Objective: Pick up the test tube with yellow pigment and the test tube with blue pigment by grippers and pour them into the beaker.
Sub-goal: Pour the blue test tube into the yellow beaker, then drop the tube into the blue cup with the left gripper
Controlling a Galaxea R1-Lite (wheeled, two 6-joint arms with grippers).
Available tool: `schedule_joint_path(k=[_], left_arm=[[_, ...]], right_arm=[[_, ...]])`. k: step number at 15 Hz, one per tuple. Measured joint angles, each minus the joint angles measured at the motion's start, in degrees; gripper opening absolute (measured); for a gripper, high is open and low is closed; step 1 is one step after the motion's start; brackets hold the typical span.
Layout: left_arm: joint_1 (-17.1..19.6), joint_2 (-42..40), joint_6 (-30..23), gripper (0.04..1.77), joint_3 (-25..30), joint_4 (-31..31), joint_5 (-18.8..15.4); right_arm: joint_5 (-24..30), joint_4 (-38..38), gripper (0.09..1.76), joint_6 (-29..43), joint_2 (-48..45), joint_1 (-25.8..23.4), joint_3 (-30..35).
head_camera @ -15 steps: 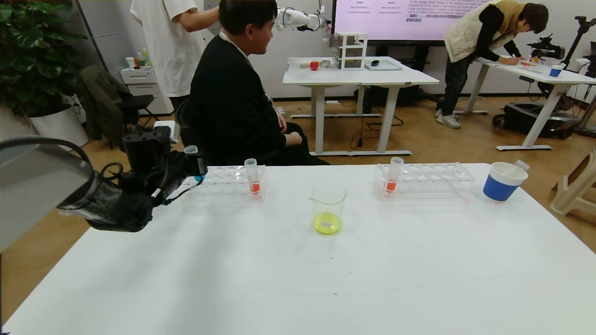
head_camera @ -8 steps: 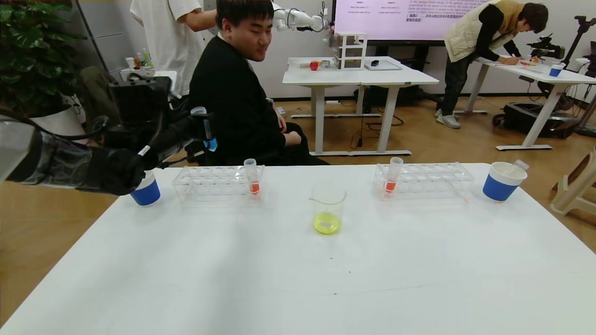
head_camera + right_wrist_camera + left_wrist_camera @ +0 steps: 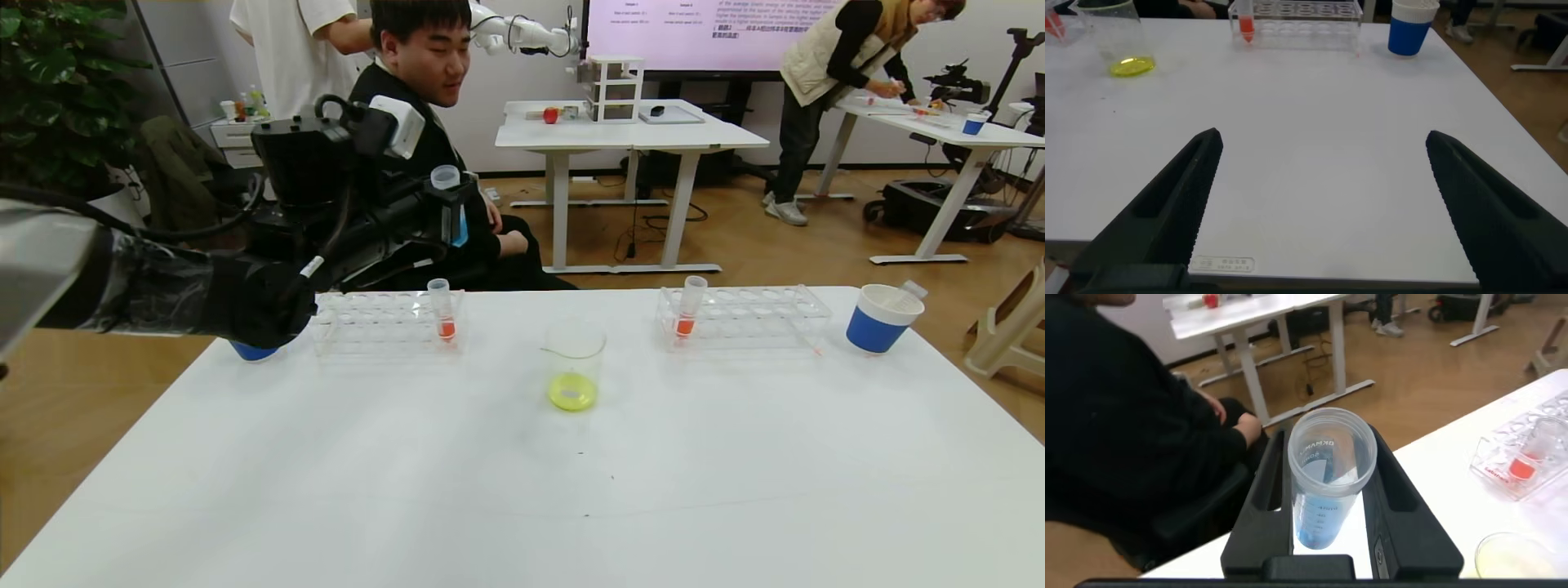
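Observation:
My left gripper [image 3: 448, 214] is shut on the test tube with blue pigment [image 3: 446, 204] and holds it upright in the air, above the left rack's right end and left of the beaker. In the left wrist view the tube [image 3: 1327, 486] sits between the black fingers [image 3: 1259, 498], blue liquid in its lower part. The beaker [image 3: 575, 363] stands mid-table with yellow liquid at its bottom; its rim shows in the left wrist view [image 3: 1515, 559]. No tube holding yellow liquid is in view. My right gripper [image 3: 1323, 204] is open and empty over the table's near part.
Two clear racks [image 3: 380, 325] [image 3: 747, 314] stand at the back, each with an orange-red tube [image 3: 442, 309] [image 3: 688, 308]. A blue-and-white cup [image 3: 880, 318] at back right holds a clear tube [image 3: 913, 289]. Another cup [image 3: 251, 352] is mostly hidden behind my left arm. A man sits behind the table.
My left arm has lifted the blue tube from rack level and carried it up and to the right, towards the beaker. The beaker and racks have not moved.

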Motion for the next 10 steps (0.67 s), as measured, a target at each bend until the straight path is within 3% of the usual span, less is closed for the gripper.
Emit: schedule_joint_path(k=[3,6,10], left_arm=[[-2.6,4.0,5.8,0.5,0.4,-9.4,-3.2],[-3.7,10.3,16.4,0.5,1.3,-20.4,-7.3],[-5.5,15.4,24.2,0.5,3.3,-22.5,-12.1]], right_arm=[[0.0,0.0,1.74,0.0,0.0,0.0,0.0],[0.0,0.0,1.74,0.0,0.0,0.0,0.0],[0.0,0.0,1.74,0.0,0.0,0.0,0.0]])
